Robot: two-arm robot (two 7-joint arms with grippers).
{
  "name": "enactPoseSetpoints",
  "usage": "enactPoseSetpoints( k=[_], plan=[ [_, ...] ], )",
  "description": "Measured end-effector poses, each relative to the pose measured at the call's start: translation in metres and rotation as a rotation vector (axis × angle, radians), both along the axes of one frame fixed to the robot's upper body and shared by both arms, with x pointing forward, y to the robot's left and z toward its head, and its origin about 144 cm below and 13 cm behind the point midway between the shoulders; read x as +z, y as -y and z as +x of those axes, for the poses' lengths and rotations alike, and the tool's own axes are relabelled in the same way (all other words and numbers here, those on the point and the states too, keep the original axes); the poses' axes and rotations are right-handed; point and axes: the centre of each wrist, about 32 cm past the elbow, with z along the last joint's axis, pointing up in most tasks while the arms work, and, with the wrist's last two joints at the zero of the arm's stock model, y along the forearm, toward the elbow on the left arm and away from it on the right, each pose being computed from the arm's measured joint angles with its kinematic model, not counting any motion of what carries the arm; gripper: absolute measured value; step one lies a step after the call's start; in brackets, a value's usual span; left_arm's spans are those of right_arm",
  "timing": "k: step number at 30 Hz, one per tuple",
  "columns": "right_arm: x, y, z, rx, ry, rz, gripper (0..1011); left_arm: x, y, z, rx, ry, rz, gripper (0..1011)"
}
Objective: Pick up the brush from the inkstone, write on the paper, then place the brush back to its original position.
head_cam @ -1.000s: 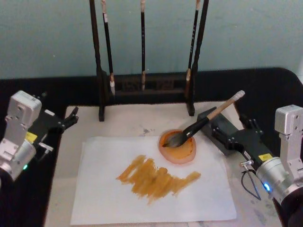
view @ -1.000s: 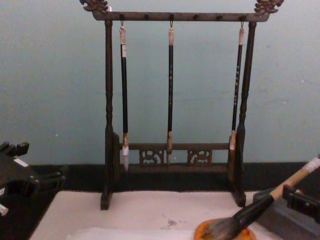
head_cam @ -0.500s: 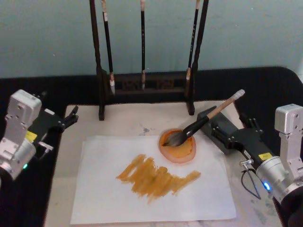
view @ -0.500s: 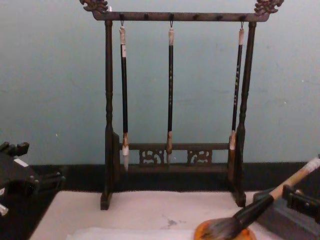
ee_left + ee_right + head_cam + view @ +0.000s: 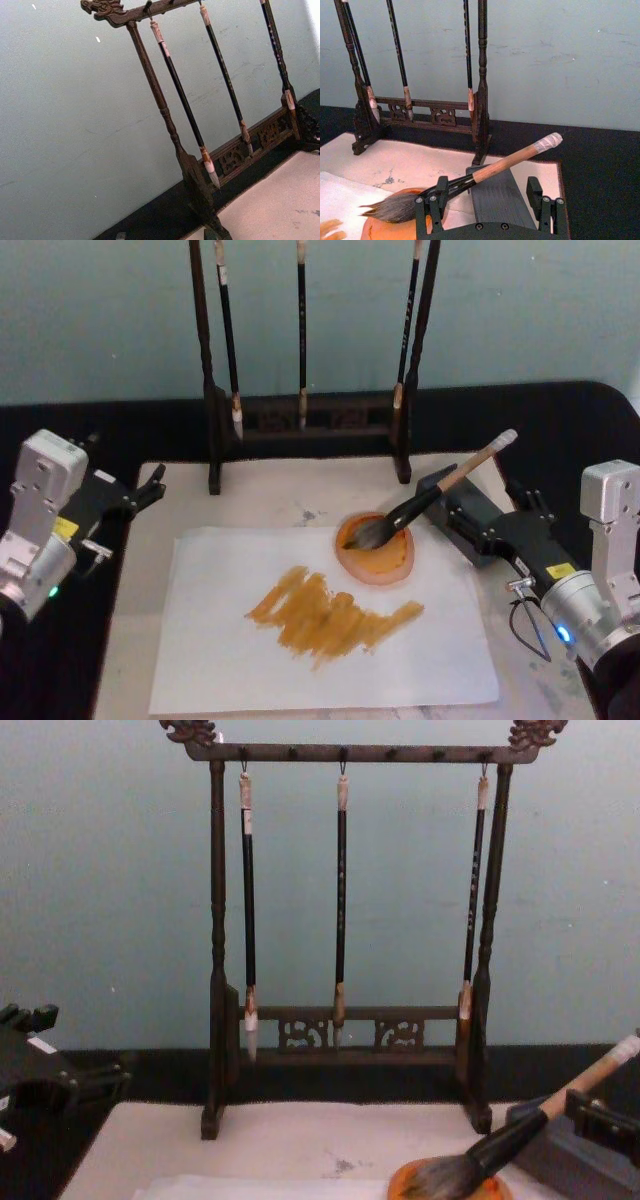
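Note:
The brush (image 5: 420, 502) lies slanted, its bushy bristles in the orange-brown inkstone (image 5: 377, 552) and its tan handle propped on a grey block (image 5: 470, 502). The right wrist view has the brush (image 5: 485, 175) close in front, bristles over the inkstone (image 5: 385, 227). The paper (image 5: 220, 650) lies flat with broad orange-brown strokes across its middle. My right gripper (image 5: 492, 517) is open just right of the block, holding nothing; its fingers (image 5: 431, 206) stand wide apart. My left gripper (image 5: 125, 468) is open at the mat's far left, off the paper.
A dark wooden stand (image 5: 305, 420) with three thin hanging brushes (image 5: 341, 900) stands at the back of the cream mat (image 5: 290, 490). The mat lies on a black tabletop (image 5: 560, 440). A teal wall closes the back.

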Motion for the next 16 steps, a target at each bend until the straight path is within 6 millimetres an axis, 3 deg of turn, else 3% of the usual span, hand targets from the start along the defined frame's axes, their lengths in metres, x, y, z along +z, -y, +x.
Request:
enactPoseSetpoints(
  k=[16],
  plan=[
    [0.0, 0.0, 0.0, 0.0, 0.0, 0.0, 1000, 0.0, 0.0, 0.0, 0.0, 0.0, 0.0, 1010]
  ],
)
